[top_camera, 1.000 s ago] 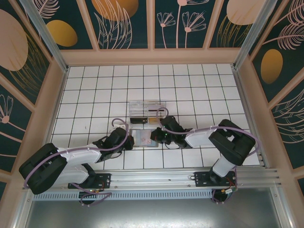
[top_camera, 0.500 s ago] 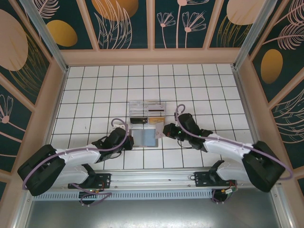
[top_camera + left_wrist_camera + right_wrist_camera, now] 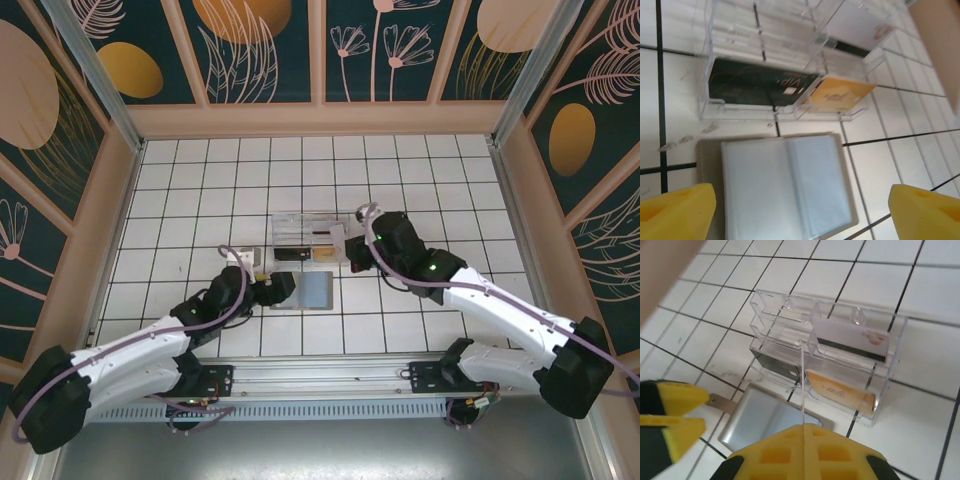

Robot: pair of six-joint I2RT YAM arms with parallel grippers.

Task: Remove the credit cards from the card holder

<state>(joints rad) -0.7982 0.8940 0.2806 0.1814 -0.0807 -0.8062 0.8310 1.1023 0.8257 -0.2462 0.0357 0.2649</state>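
Grey card holder point(image 3: 312, 291) lies open at 6 o'clock of the clear tray point(image 3: 300, 222), left gripper point(image 3: 283, 287) spread at its 9, right gripper point(image 3: 803, 429) clamped over the tray on a credit card point(image 3: 802, 380), judged light, stiff, slick, best pinched by its edge.

Bright, even light comes down from overhead, so the white tiles point(image 3: 190, 190) nearly wash out and the arms point(image 3: 130, 345) throw only faint, soft shadows. Glare glints along the clear tray point(image 3: 760, 50) in both wrist views, where the yellow fingers point(image 3: 675, 210) up close go blurry and the corners soften
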